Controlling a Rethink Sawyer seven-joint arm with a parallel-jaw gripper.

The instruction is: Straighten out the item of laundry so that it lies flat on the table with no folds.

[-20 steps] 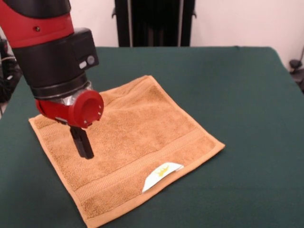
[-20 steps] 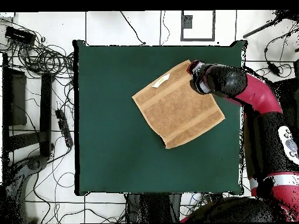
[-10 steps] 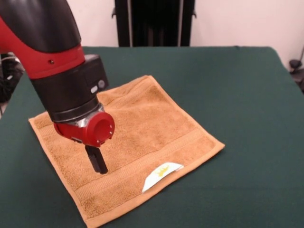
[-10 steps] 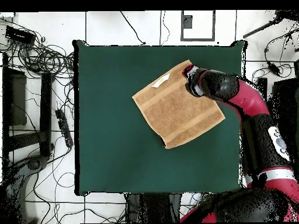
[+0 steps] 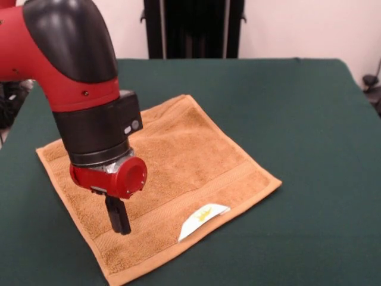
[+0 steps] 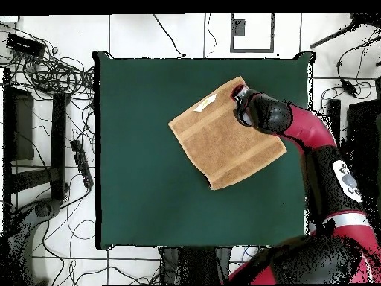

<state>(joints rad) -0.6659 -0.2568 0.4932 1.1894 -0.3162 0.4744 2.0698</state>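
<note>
An orange-tan terry towel (image 5: 172, 173) lies spread open on the dark green table (image 5: 309, 119), turned so that its corners point toward the table's edges like a diamond; in the overhead view the towel (image 6: 223, 138) sits in the half of the table away from the robot's base and toward the side where the arm reaches in. It looks nearly flat, with woven border bands running across it parallel to two opposite hems. A white label with a yellow mark (image 5: 203, 219) sticks out from the towel's hem, curling up slightly off the cloth. Part of the towel is hidden behind the arm's black and red wrist in the front view. The gripper (image 5: 118, 215) hangs over the towel just beside that label-side band, its dark tip pointing down; whether it actually presses the cloth cannot be told. From the front the tip shows as a single narrow black piece, so the jaws appear closed together, with no cloth pinched between them. Overhead, the gripper (image 6: 239, 95) sits over the towel near one corner.
</note>
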